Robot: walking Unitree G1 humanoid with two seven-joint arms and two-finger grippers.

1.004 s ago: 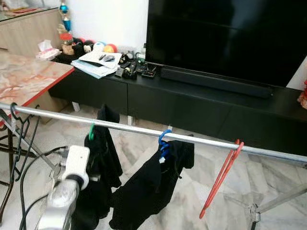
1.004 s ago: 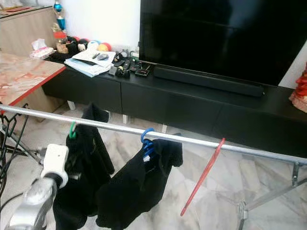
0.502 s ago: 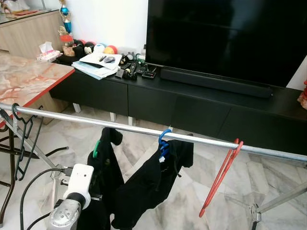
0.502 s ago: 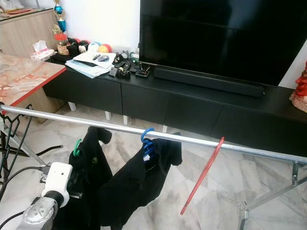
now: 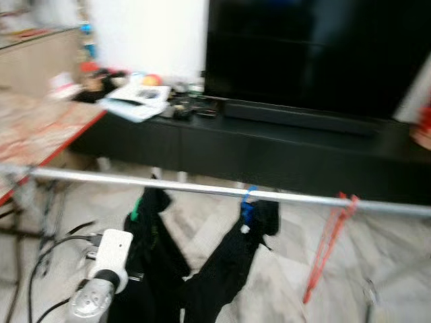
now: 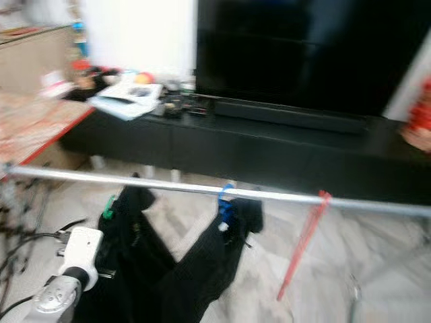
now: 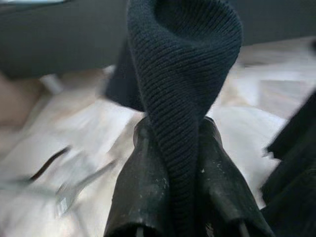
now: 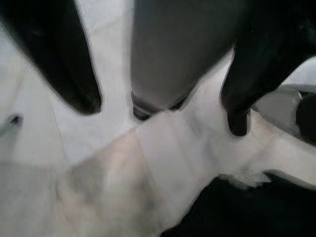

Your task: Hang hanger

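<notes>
My left gripper [image 7: 173,163] is clamped on a fold of the black knit garment [image 7: 182,84]; the wrist view shows the ribbed cloth pinched tight between both black fingers [image 7: 143,182], something my head cameras cannot show, since there my left arm [image 5: 108,266] rises from seven o'clock with its white wrist housing against the dark cloth and the fingertips buried in it.

From the head, blurred, that garment carries a green hanger [image 5: 135,208], whose hook sits just below the metal rail [image 5: 202,190] rather than over it, at about eight o'clock from the picture's centre. The rail runs from nine o'clock to three o'clock. On it, near centre, a blue hanger [image 5: 247,202] holds a second black garment [image 5: 229,269], which drapes down toward six o'clock. At four o'clock a red hanger [image 5: 330,235] hangs bare from the rail.

Beyond the rail, at twelve o'clock, stand a television [image 5: 316,54] and a long black cabinet [image 5: 269,151] with papers [image 5: 138,101] on its left end. A marble-patterned table [image 5: 40,128] lies at ten o'clock.

My right gripper [image 8: 163,106] points at the pale marble floor [image 8: 98,168], its two fingers spread wide with nothing between them.
</notes>
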